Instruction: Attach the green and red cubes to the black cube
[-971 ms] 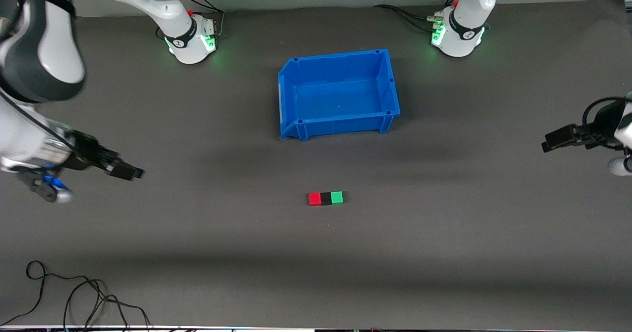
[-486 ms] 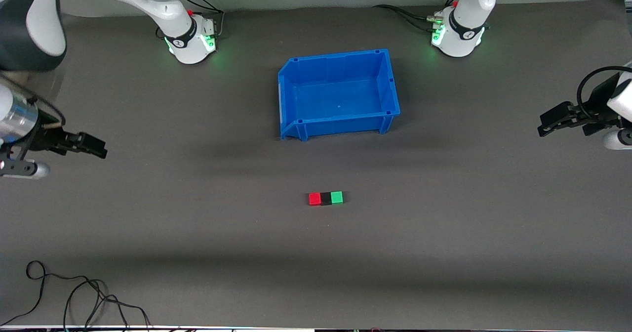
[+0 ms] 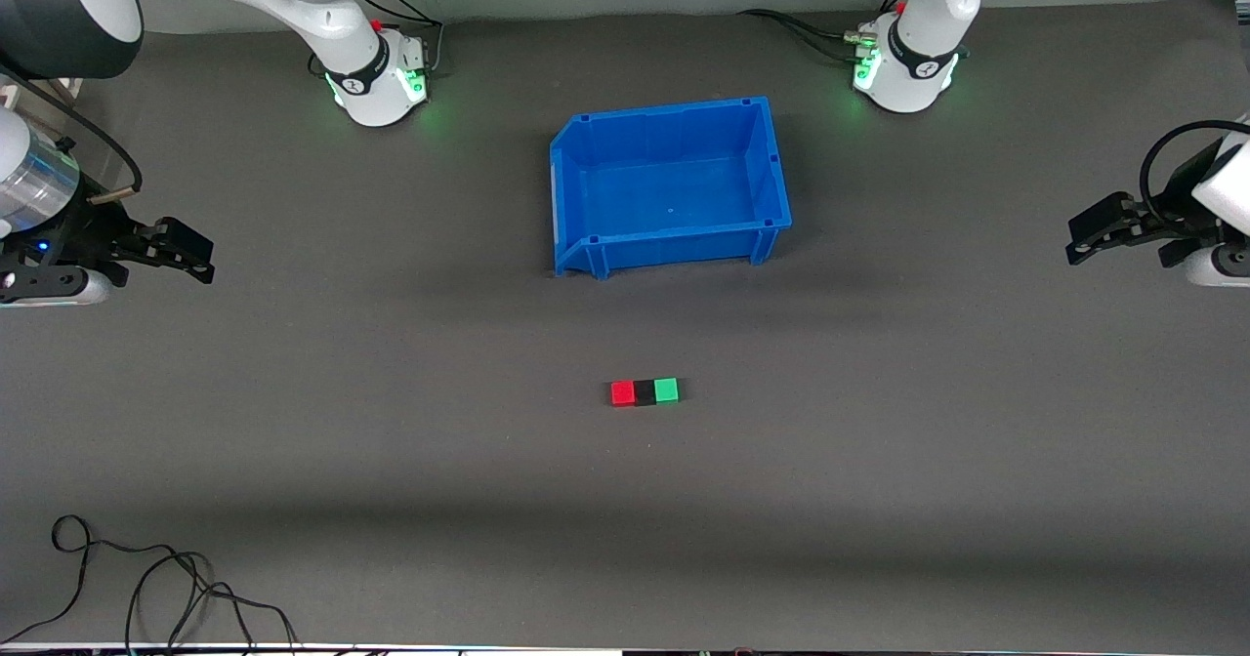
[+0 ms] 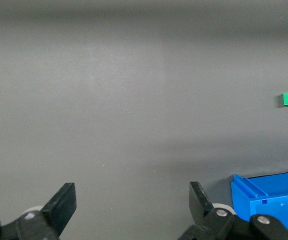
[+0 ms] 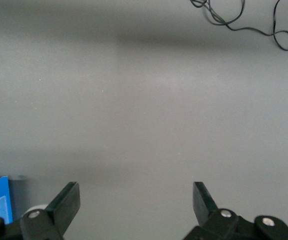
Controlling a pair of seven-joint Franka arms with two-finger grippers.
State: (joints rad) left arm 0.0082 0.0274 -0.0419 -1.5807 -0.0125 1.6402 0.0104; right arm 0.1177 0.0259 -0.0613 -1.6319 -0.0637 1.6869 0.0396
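Three small cubes sit in a single row on the dark table, nearer the front camera than the blue bin (image 3: 670, 184) and well apart from it. The black cube (image 3: 645, 392) is in the middle. The red cube (image 3: 622, 393) touches it on the side toward the right arm's end of the table, and the green cube (image 3: 666, 389) touches it on the side toward the left arm's end. From above no gap shows between them, so the joining looks done, though whether they are truly locked together or only resting side by side cannot be told from this height.

The right gripper (image 3: 200, 258) hangs over the bare table at its own end, well away from the row, its fingers spread wide and holding nothing. The left gripper (image 3: 1079, 235) does the same at its end, fingers also spread and empty. Neither arm is near the cubes. Nothing more appears left to do.
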